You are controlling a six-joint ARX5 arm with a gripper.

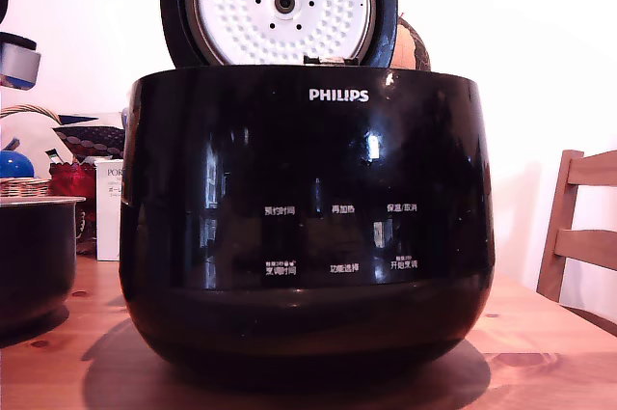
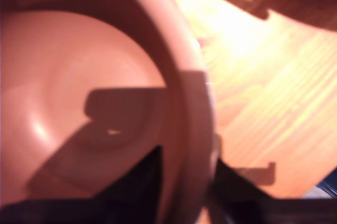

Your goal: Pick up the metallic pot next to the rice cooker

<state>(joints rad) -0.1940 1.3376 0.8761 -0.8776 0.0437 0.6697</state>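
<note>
We saw the hand (image 2: 187, 195) straddling the metallic pot (image 2: 105, 103) rim, fingers spread; pot sat on the bench (image 1: 540, 352) beside the rice cooker (image 1: 307, 222); thin rim might slip when pinched.

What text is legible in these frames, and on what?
"PHILIPS": white lettering on the large glossy black rice cooker, upper front.
Six white Chinese button labels in two rows on the cooker's front: present, too small to read reliably.
"POR...": partial dark print on a white box behind the cooker at the exterior view's left; the rest is hidden.
Wrist view: no text visible on the dark metallic pot or the wooden table.
</note>
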